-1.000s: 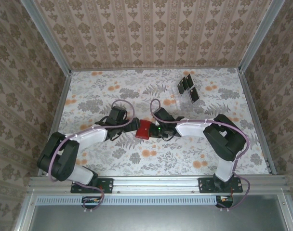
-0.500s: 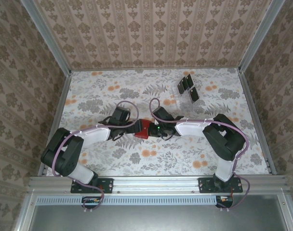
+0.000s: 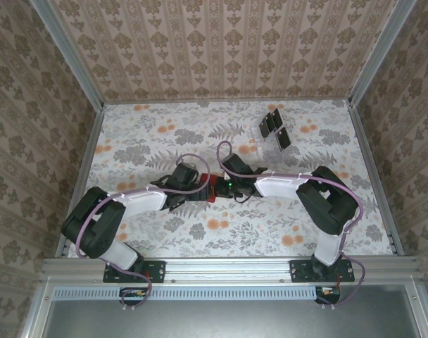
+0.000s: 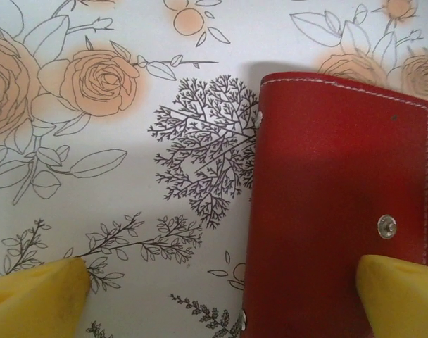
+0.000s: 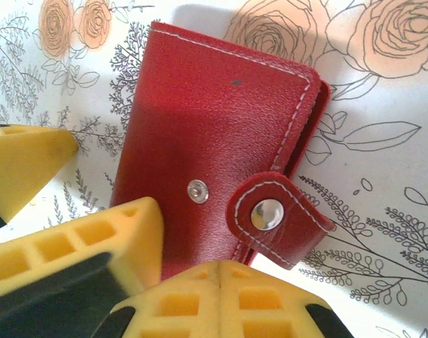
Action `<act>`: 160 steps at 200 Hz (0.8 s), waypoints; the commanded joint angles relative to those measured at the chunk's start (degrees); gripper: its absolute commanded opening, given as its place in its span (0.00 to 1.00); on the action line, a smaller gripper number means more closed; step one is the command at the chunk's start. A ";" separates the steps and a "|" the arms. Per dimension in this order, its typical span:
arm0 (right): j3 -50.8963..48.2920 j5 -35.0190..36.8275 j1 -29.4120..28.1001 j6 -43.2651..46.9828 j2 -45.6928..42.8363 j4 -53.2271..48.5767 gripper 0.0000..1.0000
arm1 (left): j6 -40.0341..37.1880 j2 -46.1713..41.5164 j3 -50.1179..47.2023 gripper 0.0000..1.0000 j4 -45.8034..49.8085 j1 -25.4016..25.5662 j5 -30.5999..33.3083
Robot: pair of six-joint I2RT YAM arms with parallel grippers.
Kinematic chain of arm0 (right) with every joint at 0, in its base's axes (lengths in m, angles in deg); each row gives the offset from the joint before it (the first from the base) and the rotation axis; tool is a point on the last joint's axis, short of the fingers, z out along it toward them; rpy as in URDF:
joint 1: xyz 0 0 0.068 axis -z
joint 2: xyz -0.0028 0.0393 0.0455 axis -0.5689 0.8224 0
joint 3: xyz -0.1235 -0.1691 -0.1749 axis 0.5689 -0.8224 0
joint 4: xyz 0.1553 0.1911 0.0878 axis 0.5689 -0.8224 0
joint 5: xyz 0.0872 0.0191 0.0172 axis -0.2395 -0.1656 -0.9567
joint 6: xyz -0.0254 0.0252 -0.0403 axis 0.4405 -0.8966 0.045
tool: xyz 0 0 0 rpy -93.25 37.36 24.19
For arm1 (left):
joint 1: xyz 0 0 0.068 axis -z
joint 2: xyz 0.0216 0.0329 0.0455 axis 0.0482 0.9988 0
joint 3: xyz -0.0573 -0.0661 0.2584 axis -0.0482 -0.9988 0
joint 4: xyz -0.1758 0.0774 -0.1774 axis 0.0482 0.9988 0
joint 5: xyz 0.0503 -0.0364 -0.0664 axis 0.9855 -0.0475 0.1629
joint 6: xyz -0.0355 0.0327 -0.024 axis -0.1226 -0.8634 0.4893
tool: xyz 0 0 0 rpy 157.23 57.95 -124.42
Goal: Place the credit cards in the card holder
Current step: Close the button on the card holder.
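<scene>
Here, floral table (image 3: 165,127) (wallpapered walls (image 3: 221,49)): left hand (image 4: 221,292) apart, right hand (image 5: 221,282) together.

The card holder (image 3: 210,184) at mid-table is hemmed in from both sides: the left gripper (image 4: 217,299) straddles its edge with jaws spread wide, while the right gripper (image 5: 221,296) has its closed tips just beside the snap tab. A clear stand (image 3: 263,138) holding credit cards (image 3: 273,122) occupies the far right. The table (image 3: 143,134) offers open room at far left and along the near edge.

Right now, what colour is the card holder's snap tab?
The snap tab is red with a silver stud; clearest in the right wrist view.
</scene>
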 commanded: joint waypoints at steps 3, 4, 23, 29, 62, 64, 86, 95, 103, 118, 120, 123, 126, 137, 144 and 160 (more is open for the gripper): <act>2.07 0.34 -0.06 1.13 0.66 -2.29 0.00 | 3.49 2.21 -0.29 1.00 8.61 0.54 5.89; 2.12 0.34 -0.01 1.13 0.59 -2.31 0.00 | 3.55 2.25 -0.34 1.00 8.60 0.51 5.93; 2.61 0.14 0.30 1.58 -0.41 -3.32 0.00 | 5.45 2.37 -1.51 1.00 8.03 0.50 6.58; 2.56 0.28 0.37 1.58 -1.26 -3.57 0.00 | 5.82 2.47 -1.75 1.00 7.80 0.55 6.45; 3.07 4.09 1.04 2.46 -6.95 -7.83 0.12 | 7.15 2.63 -3.84 1.00 4.20 0.51 4.73; 3.18 4.42 1.12 2.62 -7.17 -8.28 0.13 | 7.13 2.53 -3.88 1.00 4.04 0.53 4.63; 5.60 8.05 1.09 4.51 -7.83 -14.33 0.27 | 7.47 2.09 -4.37 1.00 2.58 0.50 3.71; 6.84 9.32 1.09 5.29 -7.36 -16.60 0.34 | 7.51 1.87 -4.58 1.00 2.10 0.43 3.53; 7.99 10.43 1.09 5.83 -6.82 -18.40 0.38 | 7.59 1.56 -4.82 1.00 1.70 0.46 3.35; 10.12 11.90 1.02 6.60 -5.35 -21.32 0.43 | 7.76 1.15 -5.34 1.00 0.99 0.35 3.12; 10.33 11.95 1.00 6.64 -5.15 -21.63 0.44 | 7.84 1.07 -5.31 1.00 0.93 0.32 3.09; 10.74 12.01 1.02 6.74 -4.84 -21.99 0.44 | 7.84 1.02 -5.49 1.00 0.83 0.32 3.03; 11.03 12.10 0.98 6.84 -4.52 -22.24 0.44 | 7.86 0.91 -5.56 1.00 0.63 0.25 2.99; 12.14 12.12 0.75 6.91 -3.61 -23.04 0.45 | 7.97 0.74 -5.88 1.00 0.29 0.22 2.99; 12.88 12.07 0.56 6.94 -2.75 -23.52 0.46 | 7.95 0.70 -5.92 1.00 0.17 0.14 2.96; 14.72 12.08 0.19 7.03 -0.74 -24.54 0.46 | 8.06 0.61 -6.27 1.00 -0.28 0.11 2.99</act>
